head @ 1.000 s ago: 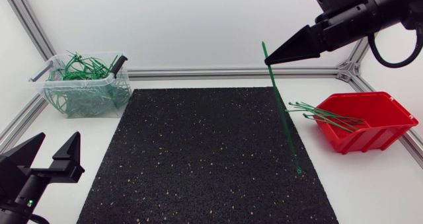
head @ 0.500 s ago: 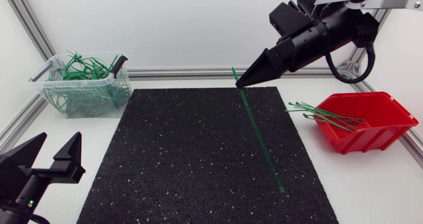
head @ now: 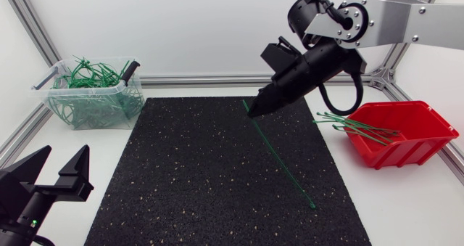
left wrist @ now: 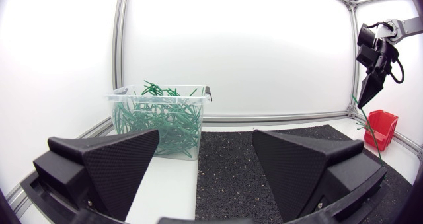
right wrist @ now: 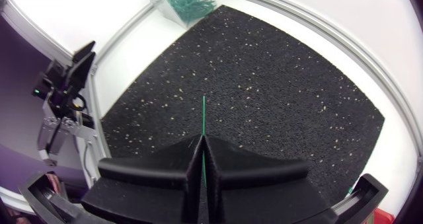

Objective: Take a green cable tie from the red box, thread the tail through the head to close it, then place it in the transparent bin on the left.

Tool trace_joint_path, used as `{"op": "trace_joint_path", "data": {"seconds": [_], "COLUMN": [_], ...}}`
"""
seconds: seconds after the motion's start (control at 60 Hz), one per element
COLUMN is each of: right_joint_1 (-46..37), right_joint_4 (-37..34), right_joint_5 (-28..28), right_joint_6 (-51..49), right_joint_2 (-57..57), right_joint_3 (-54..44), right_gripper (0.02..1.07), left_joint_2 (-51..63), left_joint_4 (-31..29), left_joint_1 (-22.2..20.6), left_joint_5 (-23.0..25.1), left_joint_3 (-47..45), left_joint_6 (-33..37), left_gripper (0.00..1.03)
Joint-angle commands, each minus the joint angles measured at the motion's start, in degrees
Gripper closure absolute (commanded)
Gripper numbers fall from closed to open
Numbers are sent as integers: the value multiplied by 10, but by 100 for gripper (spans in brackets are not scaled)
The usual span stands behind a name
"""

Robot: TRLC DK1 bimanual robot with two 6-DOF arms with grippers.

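Observation:
My right gripper (head: 252, 111) hangs over the far middle of the black mat (head: 196, 173), shut on a long green cable tie (head: 283, 162). The tie slants down from the fingertips to the mat's near right part. In the right wrist view a short end of the tie (right wrist: 203, 115) sticks out ahead of the closed right gripper (right wrist: 203, 139). The red box (head: 409, 133) at the right holds several more green ties (head: 355, 125). The transparent bin (head: 94, 101) at the far left is full of closed green ties. My left gripper (head: 56, 172) stands open and empty near the front left corner.
An aluminium frame rail (head: 203, 80) runs along the table's back edge behind the mat. In the left wrist view, the bin (left wrist: 162, 121) stands ahead of the open left gripper (left wrist: 205, 171), and the red box (left wrist: 382, 126) is far off beside the right gripper (left wrist: 370, 85).
My right arm has swung left and lower over the mat, carrying the tie with it. The tie's lower end has shifted left and nearer. The left arm has not moved.

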Motion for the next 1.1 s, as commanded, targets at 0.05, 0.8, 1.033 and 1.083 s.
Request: {"op": "trace_joint_path", "data": {"seconds": [0.05, 0.8, 1.033, 1.083], "right_joint_1": [79, 276, 310, 318], "right_joint_4": [65, 199, 242, 262], "right_joint_5": [156, 652, 704, 705], "right_joint_6": [31, -101, -132, -132], "right_joint_2": [-29, -46, -39, -26], "right_joint_3": [-47, -116, -164, -182], "right_gripper": [101, 101, 101, 101], "left_joint_2": [3, 1, 1, 1], "left_joint_4": [-19, -19, -19, -20], "left_joint_1": [-5, -1, 1, 1], "left_joint_5": [-2, -5, -6, -6], "left_joint_3": [-22, -22, -22, -22], "left_joint_6": [-4, -3, -3, -3], "left_gripper": [5, 5, 5, 5]}}
